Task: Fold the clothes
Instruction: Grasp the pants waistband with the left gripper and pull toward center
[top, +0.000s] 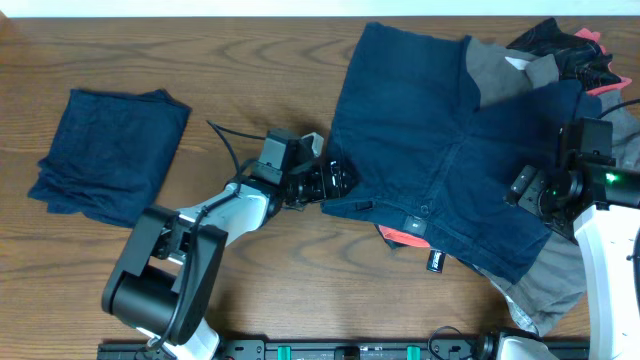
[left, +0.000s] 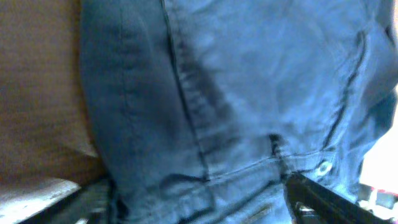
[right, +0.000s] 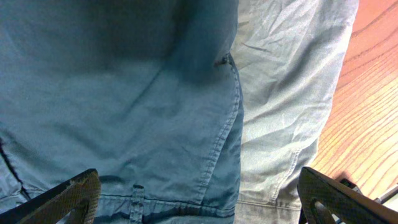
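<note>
Two arms reach over a wooden table (top: 280, 60) in the overhead view. Spread toward two o'clock lie the navy shorts (top: 430, 130), on top of a grey garment (top: 548, 285) that shows past their four o'clock edge. The black and coral pieces (top: 575, 45) are bunched at one o'clock. A folded navy garment (top: 105, 155) sits at nine o'clock, well apart. The left gripper (top: 338, 180) meets the shorts' nine o'clock edge, and the right gripper (top: 527, 190) hangs over their three o'clock side.

From the left wrist, the fingers (left: 317, 199) stand wide apart at five and seven o'clock. The shorts and their metal button (left: 323, 168) fill the view between them, nothing pinched.

From the right wrist, the fingers (right: 74, 196) are likewise spread wide and hold nothing. Below them lie the shorts, with the grey garment at one o'clock and bare wood at three o'clock.
</note>
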